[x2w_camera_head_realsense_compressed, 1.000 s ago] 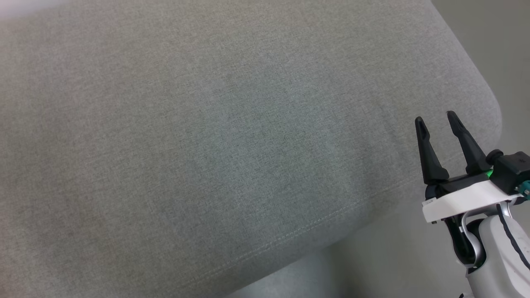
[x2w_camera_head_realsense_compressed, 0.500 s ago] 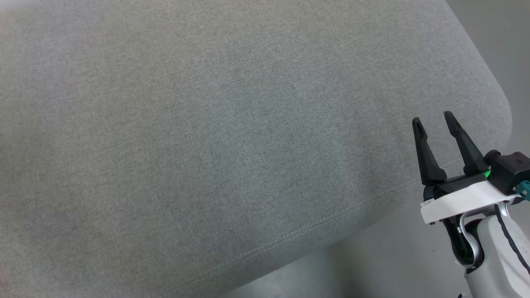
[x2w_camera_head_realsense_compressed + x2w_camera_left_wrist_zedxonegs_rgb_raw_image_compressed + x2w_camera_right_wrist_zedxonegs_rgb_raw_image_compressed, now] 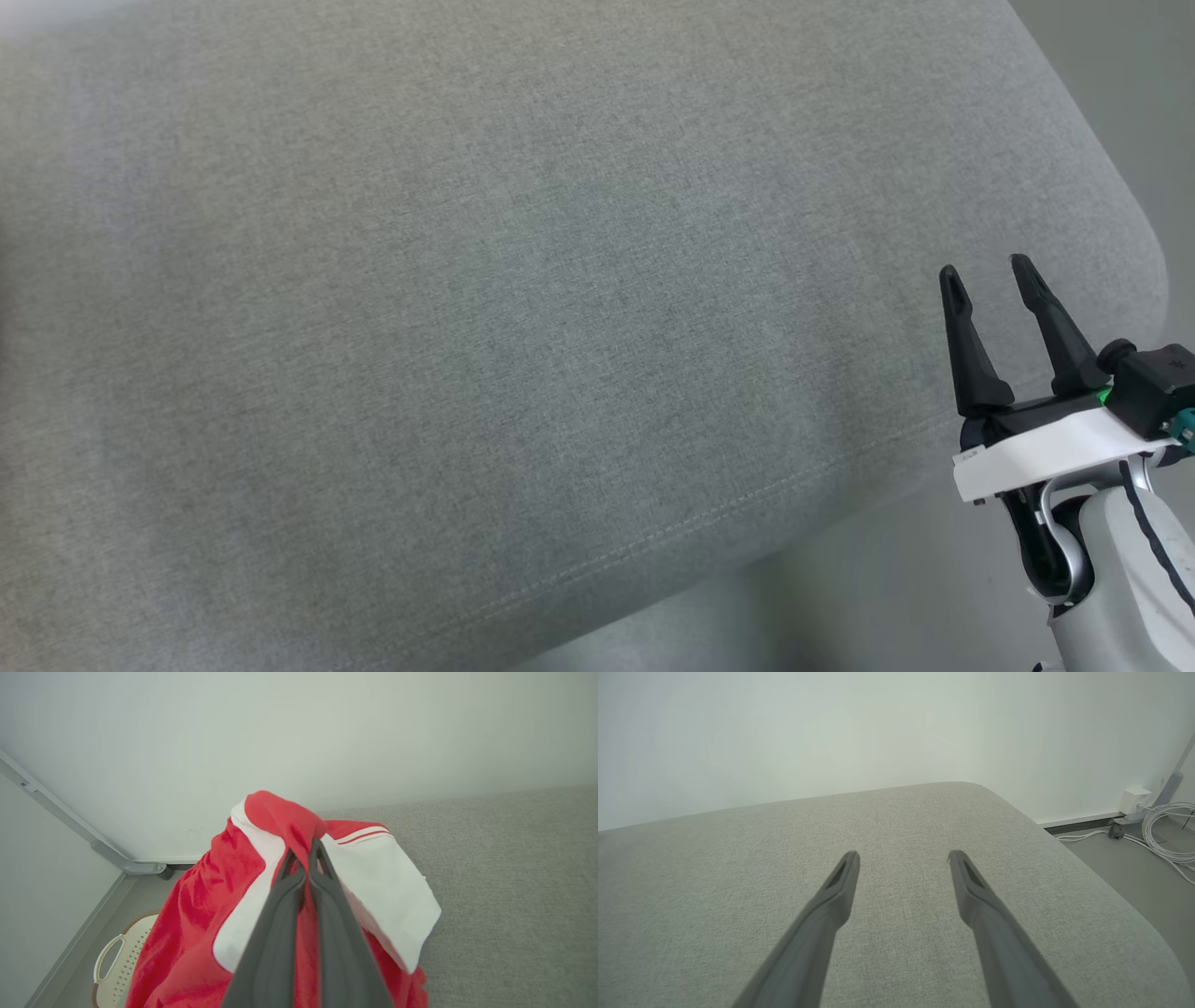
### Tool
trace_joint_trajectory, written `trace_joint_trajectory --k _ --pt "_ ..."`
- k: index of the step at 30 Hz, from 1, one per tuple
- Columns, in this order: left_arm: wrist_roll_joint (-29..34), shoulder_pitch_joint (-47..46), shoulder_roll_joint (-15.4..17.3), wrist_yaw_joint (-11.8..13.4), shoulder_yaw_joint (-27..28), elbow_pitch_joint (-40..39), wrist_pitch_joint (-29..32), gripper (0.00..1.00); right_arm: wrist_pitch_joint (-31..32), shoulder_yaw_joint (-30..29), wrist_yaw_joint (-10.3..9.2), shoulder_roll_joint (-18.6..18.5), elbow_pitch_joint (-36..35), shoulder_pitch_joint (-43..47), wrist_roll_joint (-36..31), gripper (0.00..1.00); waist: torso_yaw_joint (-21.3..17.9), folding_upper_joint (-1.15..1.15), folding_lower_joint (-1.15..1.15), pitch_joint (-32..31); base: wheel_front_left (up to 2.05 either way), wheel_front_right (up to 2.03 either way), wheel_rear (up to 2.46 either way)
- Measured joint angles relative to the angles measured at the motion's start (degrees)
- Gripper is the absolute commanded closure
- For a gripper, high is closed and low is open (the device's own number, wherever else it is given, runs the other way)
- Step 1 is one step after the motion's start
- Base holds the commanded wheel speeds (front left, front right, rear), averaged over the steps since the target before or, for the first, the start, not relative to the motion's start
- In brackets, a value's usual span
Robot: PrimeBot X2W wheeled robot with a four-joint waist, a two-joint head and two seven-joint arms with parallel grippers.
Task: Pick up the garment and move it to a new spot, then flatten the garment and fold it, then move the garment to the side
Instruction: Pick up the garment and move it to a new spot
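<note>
Pinches red-and-white fabric garment (image 3: pixel 196 905), draped down both sides, in closed left gripper (image 3: pixel 303 848); holds right gripper (image 3: pixel 985 268) spread, empty, by right edge of grey fabric cushion (image 3: pixel 467 327).

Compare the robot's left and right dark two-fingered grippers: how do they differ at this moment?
The left gripper is shut, pinching a fold of the red-and-white fabric garment; the right gripper stands open and empty. The garment drapes around the left gripper, while the right gripper points over bare grey upholstered cushion. Both are dark, long and tapered.
</note>
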Motion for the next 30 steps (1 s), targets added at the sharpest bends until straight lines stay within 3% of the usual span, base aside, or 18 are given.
trace_joint_trajectory --k 3,8,17,25,30 --pt "1.5 -1.1 -0.2 -0.4 -2.8 -1.6 -0.9 1.0 0.0 -0.1 0.0 0.0 0.4 0.1 0.0 0.0 0.8 0.0 0.0 -0.7 0.0 0.0 0.0" --pt "1.7 -3.8 -2.4 -3.7 -6.6 -4.4 -1.3 1.0 0.0 -0.1 0.01 0.0 0.7 0.1 -0.5 0.0 2.2 0.0 0.0 -2.4 0.0 0.0 0.0" --pt "-2.5 -7.3 -7.8 -13.9 -11.3 -8.7 2.8 1.0 0.0 1.1 0.23 0.4 1.1 0.1 -0.9 0.0 4.3 0.0 0.0 -6.4 0.0 0.0 0.0" --pt "-12.6 -7.6 -15.5 -14.7 -15.5 -13.7 10.2 1.0 0.0 1.6 0.51 0.8 1.3 0.4 -0.9 0.0 4.7 0.0 0.0 -9.1 0.0 0.0 0.0" --pt "-17.4 -4.9 -19.9 -14.6 -21.9 -18.1 14.8 1.0 0.0 1.3 0.51 0.8 1.3 0.7 -0.9 0.0 4.3 0.0 0.0 -9.9 0.0 0.0 0.0"
